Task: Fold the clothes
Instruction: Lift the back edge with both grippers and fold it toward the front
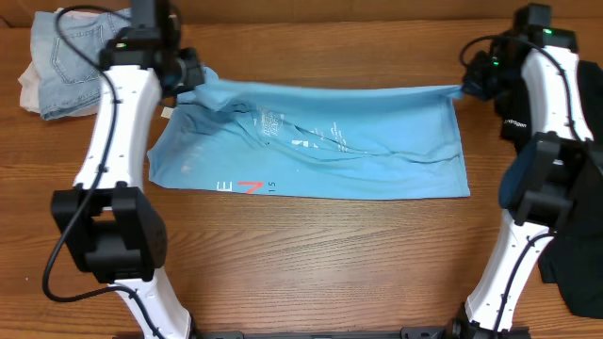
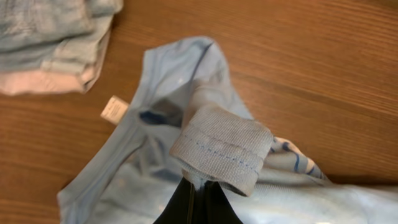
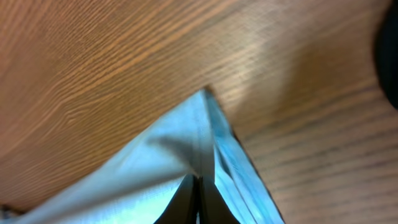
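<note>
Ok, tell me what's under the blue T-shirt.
The wooden table shows around the blue T-shirt, which lies spread on it. Anything beneath the cloth itself is covered.

My sky-blue T-shirt is pulled taut between my left fingers, which pinch a hemmed sleeve, and my right fingers, which pinch a corner. Its body lies below them, white lettering and red-orange mark up. The dark heap beyond my right fingers is possibly the black shirt.

T-shirt across table centre, jeans pile at far-left corner
</note>
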Tool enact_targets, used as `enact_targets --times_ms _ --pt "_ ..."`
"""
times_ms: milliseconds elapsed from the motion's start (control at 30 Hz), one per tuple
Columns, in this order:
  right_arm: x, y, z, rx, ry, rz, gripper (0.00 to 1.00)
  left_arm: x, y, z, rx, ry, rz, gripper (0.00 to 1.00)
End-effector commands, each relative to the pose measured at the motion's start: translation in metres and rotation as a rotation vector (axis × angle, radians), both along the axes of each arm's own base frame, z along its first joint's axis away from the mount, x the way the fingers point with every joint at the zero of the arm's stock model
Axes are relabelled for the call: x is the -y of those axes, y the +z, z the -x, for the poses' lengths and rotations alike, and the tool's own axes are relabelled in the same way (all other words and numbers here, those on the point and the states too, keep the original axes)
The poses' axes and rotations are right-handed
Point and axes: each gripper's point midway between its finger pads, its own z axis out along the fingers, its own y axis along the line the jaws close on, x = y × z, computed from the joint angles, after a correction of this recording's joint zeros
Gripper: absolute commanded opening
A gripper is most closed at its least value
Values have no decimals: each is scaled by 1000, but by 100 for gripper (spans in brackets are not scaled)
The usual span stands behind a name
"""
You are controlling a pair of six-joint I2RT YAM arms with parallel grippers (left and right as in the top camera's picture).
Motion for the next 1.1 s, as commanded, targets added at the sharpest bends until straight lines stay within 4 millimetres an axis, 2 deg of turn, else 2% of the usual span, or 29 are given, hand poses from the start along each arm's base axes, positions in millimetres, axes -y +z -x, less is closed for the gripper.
enact_targets --times_ms 0,200,433,633,700,867,1067 --pt "6 22 -4 56 -27 -111 4 6 14 2 20 -25 66 4" --pt "12 37 8 50 -39 -133 4 12 9 10 -15 -63 58 4" --pt "11 77 26 76 -15 -87 4 37 9 31 -82 -124 156 4" --pt "14 105 53 43 -32 -14 4 37 17 47 -110 -163 147 4" --pt "11 107 60 21 -30 -18 4 36 21 51 -110 -159 141 4" --pt "-5 98 84 -80 20 -47 4 17 26 66 -147 -91 55 4" --pt "-12 102 101 -140 17 -66 4 2 21 90 -245 -54 -11 4"
